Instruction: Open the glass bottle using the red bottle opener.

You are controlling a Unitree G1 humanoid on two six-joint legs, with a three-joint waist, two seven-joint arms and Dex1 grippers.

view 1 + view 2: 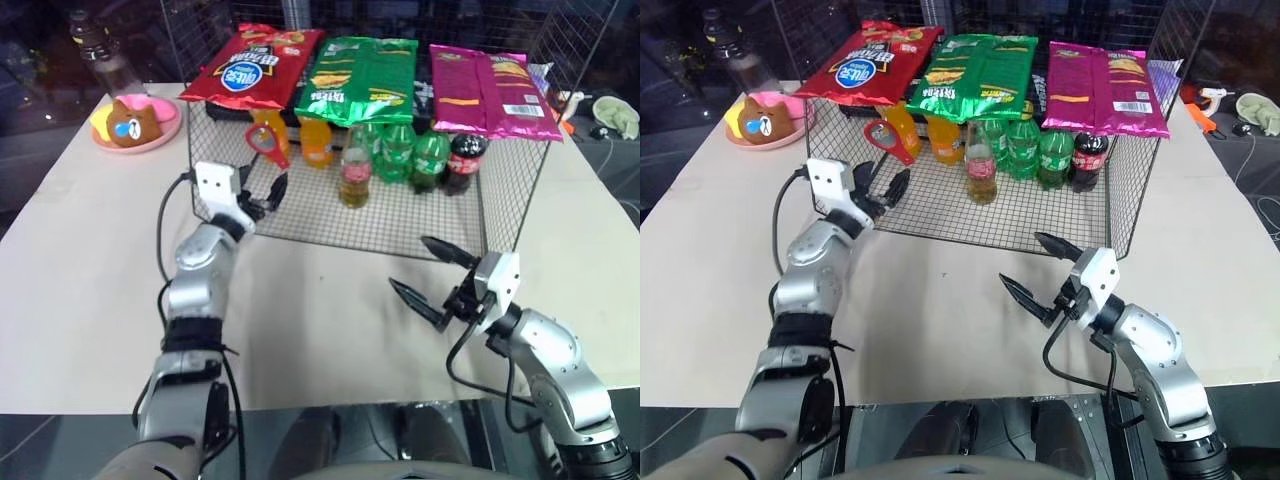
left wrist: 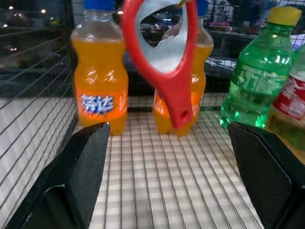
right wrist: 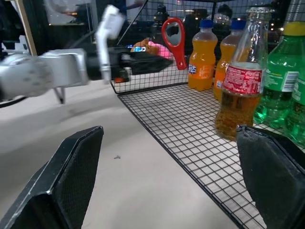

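Note:
The glass bottle [image 1: 355, 178], amber liquid under a red label, stands upright on the mesh floor of a wire rack [image 1: 400, 235], among plastic bottles. The red bottle opener [image 1: 277, 154] hangs at the rack's front left, ring up and handle down. My left gripper [image 1: 262, 192] is open just below and in front of the opener, not touching it. The left wrist view shows the opener [image 2: 178, 95] between and beyond the two fingers. My right gripper [image 1: 410, 262] is open over the table in front of the rack, empty, facing the glass bottle [image 3: 243, 90].
Red, green and pink chip bags [image 1: 362, 75] lie on the rack's top. Orange soda bottles [image 1: 316, 140], green bottles [image 1: 395, 150] and a cola bottle [image 1: 466, 160] stand around the glass bottle. A pink plate with a bear toy [image 1: 135, 122] sits far left.

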